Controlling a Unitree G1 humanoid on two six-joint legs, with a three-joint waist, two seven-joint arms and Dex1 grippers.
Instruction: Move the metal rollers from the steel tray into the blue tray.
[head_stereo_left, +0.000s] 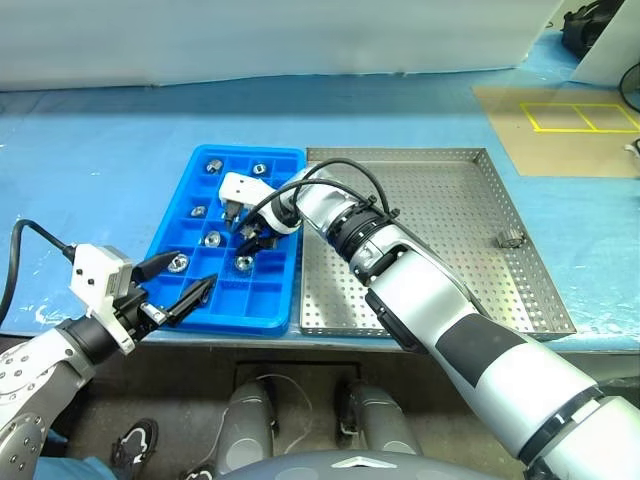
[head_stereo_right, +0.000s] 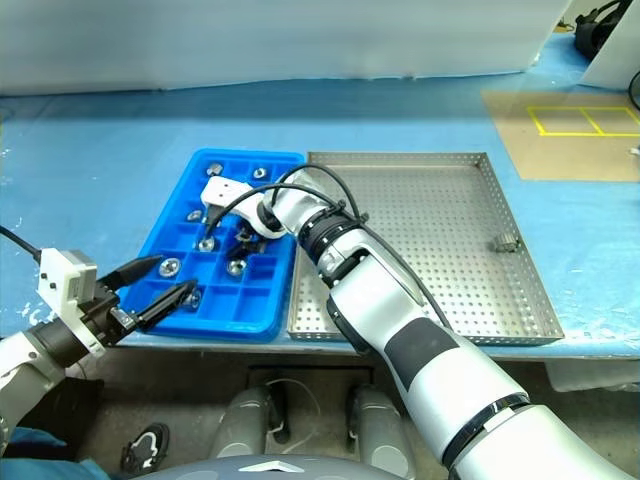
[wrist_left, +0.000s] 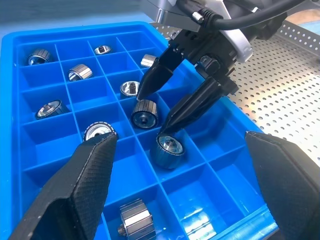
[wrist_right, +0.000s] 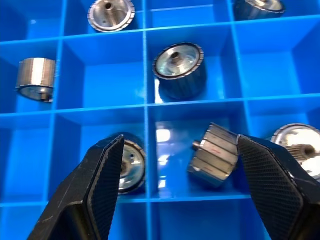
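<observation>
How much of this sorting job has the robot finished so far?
Mostly done, it seems. Many metal rollers already sit in the blue tray's compartments. The right gripper hangs open over them, apparently just after dropping one; the left gripper waits open near the tray's front. One small metal piece remains on the steel tray.

Bright, even light; glare glints off the metal rollers (wrist_right: 178, 64), near fingers (wrist_left: 85, 195) softly blurred.

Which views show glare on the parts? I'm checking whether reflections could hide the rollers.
Right wrist view: a bright glare patch on the blue tray floor beside a metal roller. Left wrist view: the rollers gleam, yet their outlines stay clear; the left gripper fingers are soft at close range. Eye views: even light, steel tray without harsh glare.
</observation>
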